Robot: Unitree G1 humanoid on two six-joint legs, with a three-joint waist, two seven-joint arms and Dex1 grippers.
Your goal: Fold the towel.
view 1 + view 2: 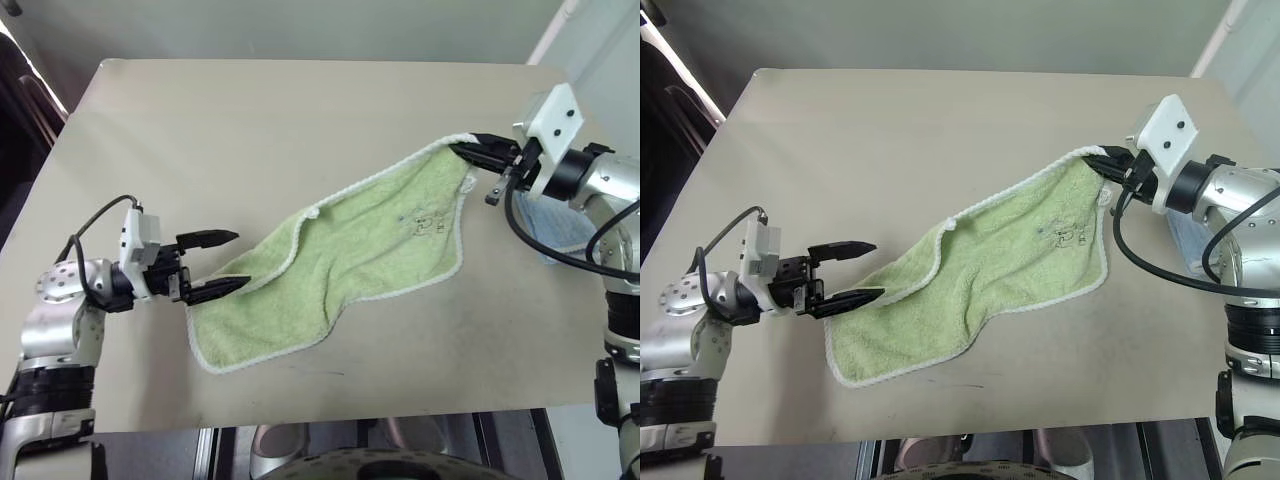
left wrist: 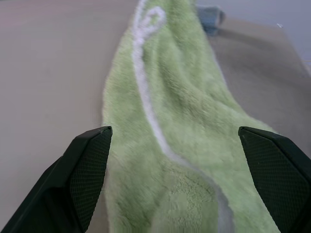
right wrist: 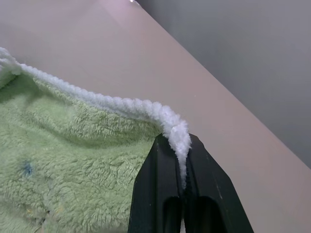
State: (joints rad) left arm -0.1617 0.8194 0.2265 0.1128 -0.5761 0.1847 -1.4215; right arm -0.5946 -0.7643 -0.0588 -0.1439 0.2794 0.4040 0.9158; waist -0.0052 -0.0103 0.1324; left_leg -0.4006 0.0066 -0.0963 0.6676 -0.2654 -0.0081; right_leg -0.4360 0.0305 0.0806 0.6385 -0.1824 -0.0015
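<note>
Right gripper (image 1: 1102, 157) pinching towel (image 1: 985, 275) corner above table (image 1: 900, 130), left gripper (image 1: 862, 271) spread at opposite end

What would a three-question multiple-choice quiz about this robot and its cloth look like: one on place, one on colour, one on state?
1. Where does the towel lie?
A. on the table
B. on the floor
C. in a basket

2. What colour is the towel?
A. red
B. light green, white edging
C. black

3. How is the right end effector?
A. wide open
B. resting flat on the table
C. shut on the towel's corner

Answers: 1 A, the cloth spreads over the tabletop. 2 B, green terry with white trim. 3 C, the right wrist view shows its fingers pinching the white edge, while the left end effector stands open.
</note>
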